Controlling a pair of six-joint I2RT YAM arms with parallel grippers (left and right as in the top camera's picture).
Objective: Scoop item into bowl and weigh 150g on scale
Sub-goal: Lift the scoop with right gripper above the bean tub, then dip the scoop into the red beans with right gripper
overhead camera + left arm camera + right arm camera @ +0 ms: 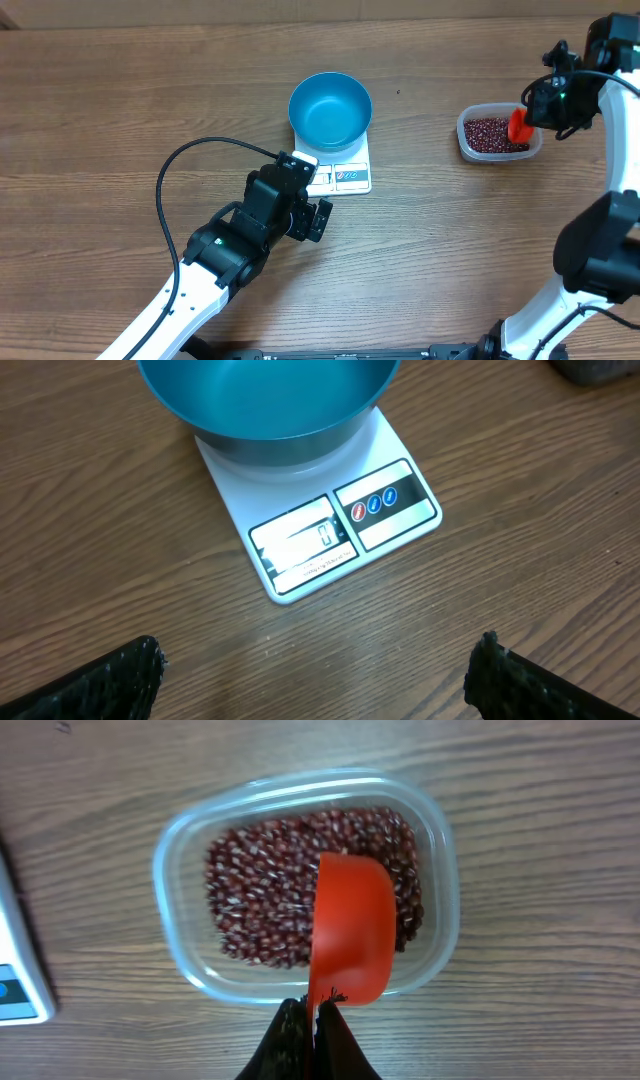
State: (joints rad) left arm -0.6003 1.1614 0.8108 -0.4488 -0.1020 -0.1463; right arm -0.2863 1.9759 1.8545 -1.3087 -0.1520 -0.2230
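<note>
The blue bowl (330,108) (268,400) stands empty on the white scale (345,176) (330,530), whose display faces my left gripper (312,212) (315,672). That gripper hovers open just in front of the scale, holding nothing. The dark red beans (490,133) (262,900) lie in a clear plastic container (468,148) (190,970) at the right. My right gripper (530,112) (320,1020) is shut on the handle of a red scoop (518,125) (352,930), whose cup hangs over the beans in the container.
The wooden table (120,110) spreads wide around the scale. The left arm's black cable (180,160) loops over the table to the left. The right arm's base (600,250) stands at the bottom edge.
</note>
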